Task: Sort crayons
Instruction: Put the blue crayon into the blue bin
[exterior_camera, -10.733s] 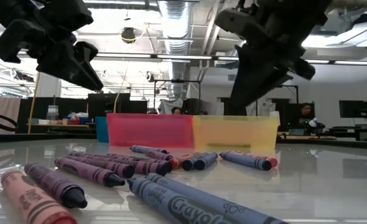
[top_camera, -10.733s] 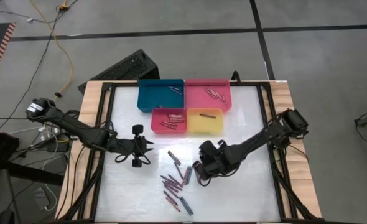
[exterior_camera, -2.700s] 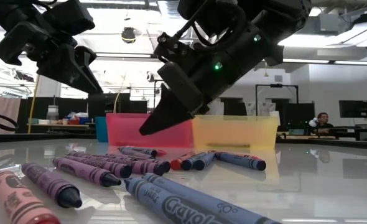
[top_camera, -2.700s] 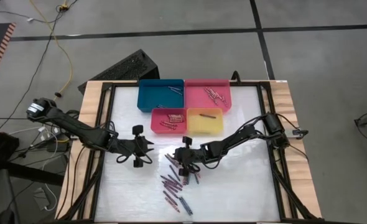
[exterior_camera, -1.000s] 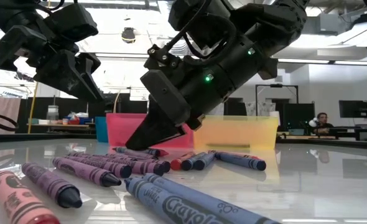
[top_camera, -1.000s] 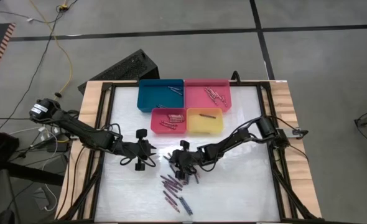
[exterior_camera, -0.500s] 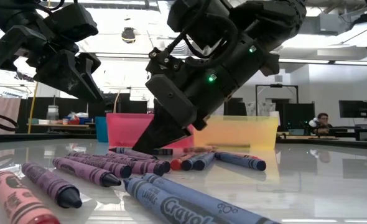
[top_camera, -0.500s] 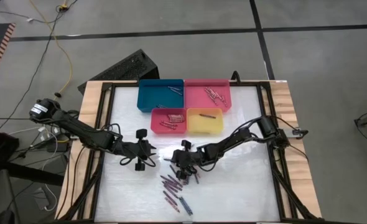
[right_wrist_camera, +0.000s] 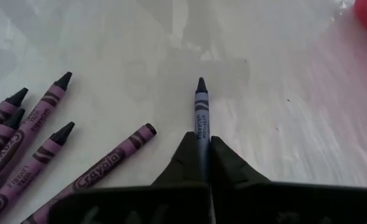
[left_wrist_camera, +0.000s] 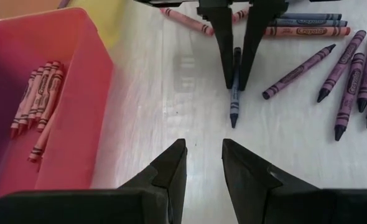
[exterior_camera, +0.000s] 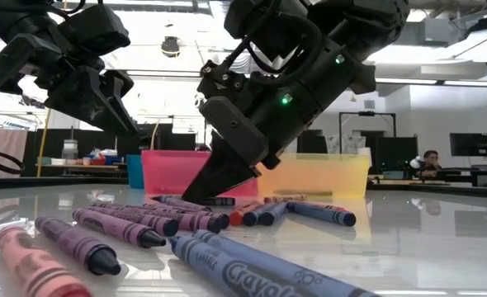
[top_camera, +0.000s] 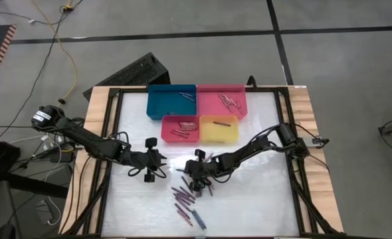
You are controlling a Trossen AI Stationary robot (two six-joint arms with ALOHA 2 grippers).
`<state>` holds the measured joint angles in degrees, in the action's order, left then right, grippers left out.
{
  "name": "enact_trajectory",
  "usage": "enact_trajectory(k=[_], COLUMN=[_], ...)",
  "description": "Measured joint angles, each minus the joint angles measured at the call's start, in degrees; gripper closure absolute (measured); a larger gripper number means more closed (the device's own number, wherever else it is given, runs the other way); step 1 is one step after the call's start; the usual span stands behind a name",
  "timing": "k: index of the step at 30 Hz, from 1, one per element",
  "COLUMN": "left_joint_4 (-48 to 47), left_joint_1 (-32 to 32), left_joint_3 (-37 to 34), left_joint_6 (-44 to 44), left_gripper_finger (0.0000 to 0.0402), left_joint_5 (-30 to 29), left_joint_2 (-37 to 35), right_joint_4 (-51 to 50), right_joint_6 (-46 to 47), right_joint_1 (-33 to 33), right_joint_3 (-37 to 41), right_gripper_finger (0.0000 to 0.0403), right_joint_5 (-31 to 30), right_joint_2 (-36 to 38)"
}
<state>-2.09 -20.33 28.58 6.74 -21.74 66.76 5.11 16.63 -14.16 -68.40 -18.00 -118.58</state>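
Right gripper [right_wrist_camera: 201,163] at counter [top_camera: 249,199] centre, fingers pinching a blue crayon [right_wrist_camera: 200,115] lying on the surface, loose crayons [top_camera: 186,196] at its 6 o'clock, left gripper [top_camera: 161,164] at its 9 o'clock, fingers slightly spread, holding nothing, trays [top_camera: 172,101] at 12 o'clock

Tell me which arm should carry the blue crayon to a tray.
Right. The right gripper is already shut on the blue crayon on the table; the left gripper hovers open and empty beside it.

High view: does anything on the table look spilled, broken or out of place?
Nothing stands out. Loose crayons lie scattered on the table, not yet sorted; the four trays sit straight. The right claw grips one blue crayon.
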Motion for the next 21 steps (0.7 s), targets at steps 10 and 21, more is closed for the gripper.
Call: enact_trajectory(k=[10, 21], left_joint_4=[-0.1, -0.2], left_joint_1=[0.0, 0.0], left_joint_3=[0.0, 0.0], left_joint_6=[0.0, 0.2], left_gripper_finger=[0.0307, 0.0307], left_joint_5=[0.0, 0.3], left_joint_2=[0.0, 0.0], right_joint_4=[-2.6, -4.0], right_joint_6=[-0.5, -1.0], right_joint_1=[0.0, 2.3], right_joint_3=[0.4, 0.4], right_gripper_finger=[0.0396, 0.0396], right_joint_5=[-2.8, -3.6], right_joint_2=[2.9, 5.7])
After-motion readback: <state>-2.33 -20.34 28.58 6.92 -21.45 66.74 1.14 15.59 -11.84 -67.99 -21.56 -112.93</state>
